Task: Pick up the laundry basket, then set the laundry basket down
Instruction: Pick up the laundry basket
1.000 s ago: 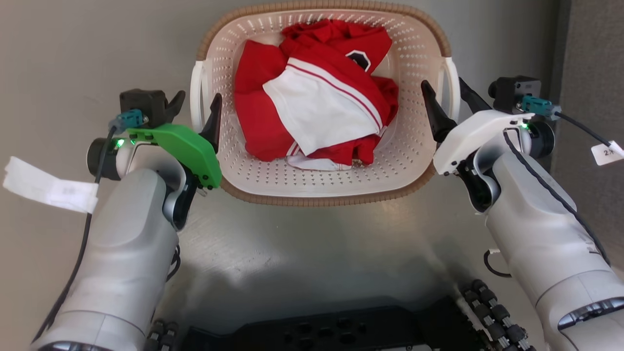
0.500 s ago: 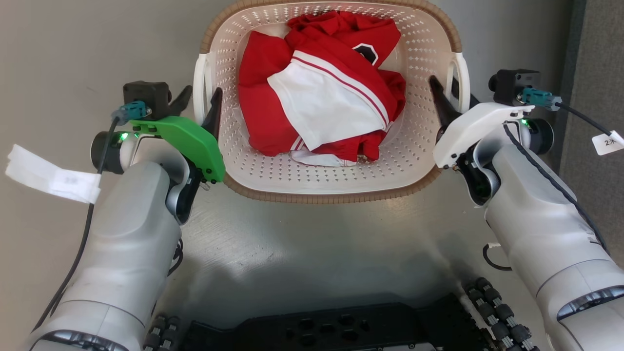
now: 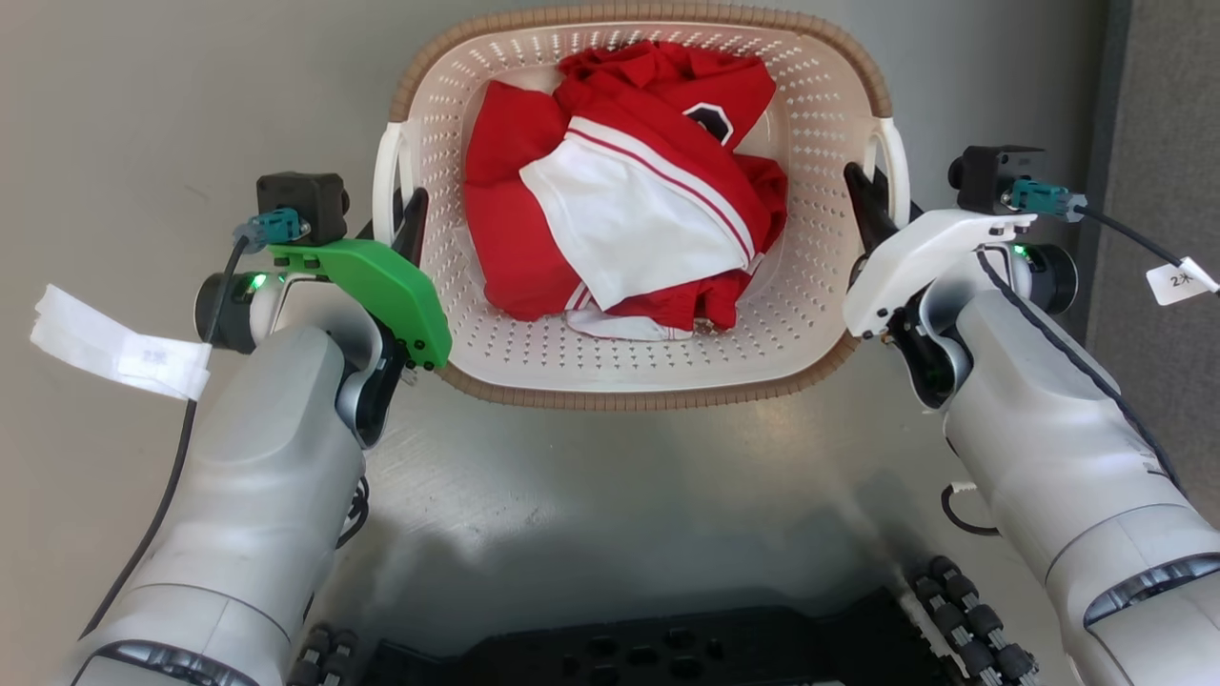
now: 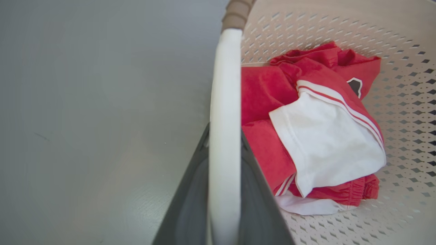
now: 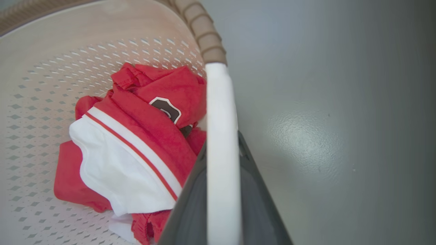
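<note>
**Now both grippers are clamped on the basket handles**

Okay, I've got both forearms reaching forward and angled inward, one on each side. The left gripper (image 3: 393, 214) has its two dark fingers shut on the white left handle (image 3: 383, 186), one finger inside the wall and one outside. In the left wrist view the fingers (image 4: 190, 194) press against the handle from both flanks. It's the same on the other side: the right gripper (image 3: 882, 195) is closed on the right handle (image 3: 896, 162), and the right wrist view shows the white bar pinched between its fingers (image 5: 259, 204).

The laundry basket (image 3: 591, 357) is straight ahead of my base (image 3: 648, 657), held between the two arms with its brown rim (image 3: 629, 395) nearest me. Inside it a crumpled heap of red and white clothes (image 3: 620, 191) lies across the bottom.

Below is a smooth grey floor (image 3: 620, 495). I can't tell whether the basket is touching it. A darker panel (image 3: 1168, 114) runs along the floor's right edge.
</note>
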You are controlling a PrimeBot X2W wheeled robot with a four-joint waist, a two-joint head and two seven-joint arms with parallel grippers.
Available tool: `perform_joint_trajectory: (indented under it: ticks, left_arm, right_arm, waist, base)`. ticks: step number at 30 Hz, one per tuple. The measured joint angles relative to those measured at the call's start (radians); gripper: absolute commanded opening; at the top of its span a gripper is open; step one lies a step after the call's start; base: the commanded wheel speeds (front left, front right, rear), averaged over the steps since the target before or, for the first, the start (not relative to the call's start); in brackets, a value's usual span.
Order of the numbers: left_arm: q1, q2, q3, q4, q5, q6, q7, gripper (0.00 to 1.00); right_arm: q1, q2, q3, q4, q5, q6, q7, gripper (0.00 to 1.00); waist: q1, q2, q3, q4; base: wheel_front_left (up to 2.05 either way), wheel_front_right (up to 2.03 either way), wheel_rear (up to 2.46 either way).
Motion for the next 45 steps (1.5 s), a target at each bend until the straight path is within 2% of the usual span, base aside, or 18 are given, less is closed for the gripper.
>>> perform_joint_trajectory:
  ticks: [12, 30, 45]
  left_arm:
    - [0.027, 0.001, -0.047, 0.051, -0.081, 0.0, 0.001, 0.0]
    - [0.125, 0.002, -0.093, 0.092, -0.212, 0.0, 0.063, 0.0]
    - [0.233, 0.001, -0.126, 0.136, -0.287, -0.001, 0.137, 0.0]
  right_arm:
    - [0.024, -0.001, 0.092, 0.033, 0.054, 0.0, 0.002, 0.0]
    - [0.101, -0.003, 0.204, 0.028, 0.192, -0.002, 0.123, 0.0]
    - [0.179, 0.0, 0.284, 0.042, 0.262, -0.002, 0.238, 0.0]
  waist:
    - [0.0, 0.0, -0.12, -0.005]
    - [0.0, 0.0, -0.367, -0.022]
    - [-0.0001, 0.0, -0.582, -0.037]
  base:
    - [0.0, 0.0, 0.0]
    - [0.0, 0.0, 0.0]
    - [0.0, 0.0, 0.0]
